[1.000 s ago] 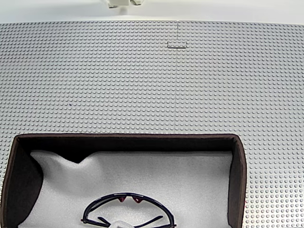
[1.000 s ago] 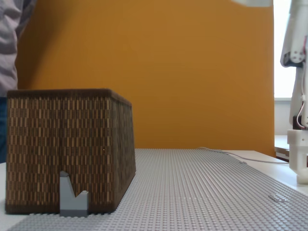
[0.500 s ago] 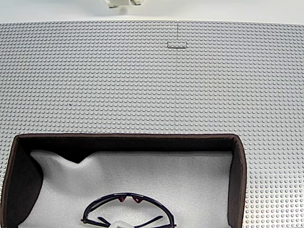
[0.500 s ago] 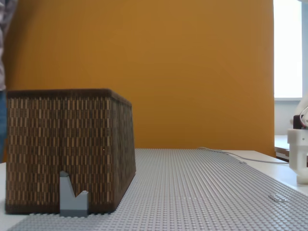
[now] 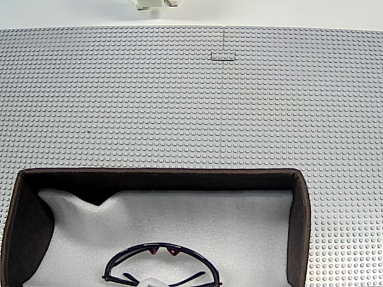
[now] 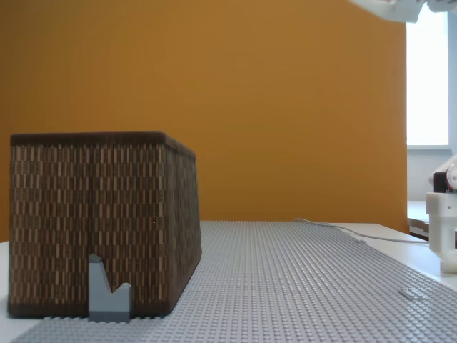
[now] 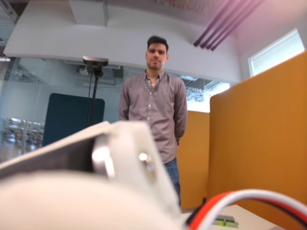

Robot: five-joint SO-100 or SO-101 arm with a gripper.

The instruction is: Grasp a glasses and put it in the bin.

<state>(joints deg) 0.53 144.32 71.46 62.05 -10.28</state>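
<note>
Glasses (image 5: pixel 161 268): dark wraparound frame with small red-pink nose pads, lying inside the bin (image 5: pixel 299 221) on its white foam lining (image 5: pixel 239 233), near the bottom edge of a fixed view looking down; arms folded toward that edge, the lower part cut off by the frame. A small pale lump sits between the arms at the bottom edge; what it is cannot be told.

Bin: rectangular, dark brown inner walls from above; in a fixed view from table level its outer wall (image 6: pixel 100 221) shows a woven brown pattern, and the contents are hidden. It stands at the left of that view.

Baseplate (image 5: pixel 179 101): grey studded sheet covering the table, bare between the bin and the far edge. A small flat grey tile (image 5: pixel 222 58) lies on it near the far edge.

Grey brick piece (image 6: pixel 108 291): notched shape, standing against the front foot of the bin.

Arm: white parts (image 6: pixel 396 7) at the top right corner and a white base block (image 6: pixel 443 232) at the right edge of the side view. In the wrist view, blurred white housing (image 7: pixel 124 158) and red-white wires (image 7: pixel 240 203) fill the foreground.

Pincer: whether it is open or closed cannot be told.

Person (image 7: pixel 154 108): standing beyond the arm in a grey shirt, beside an orange partition (image 7: pixel 259 139).
</note>
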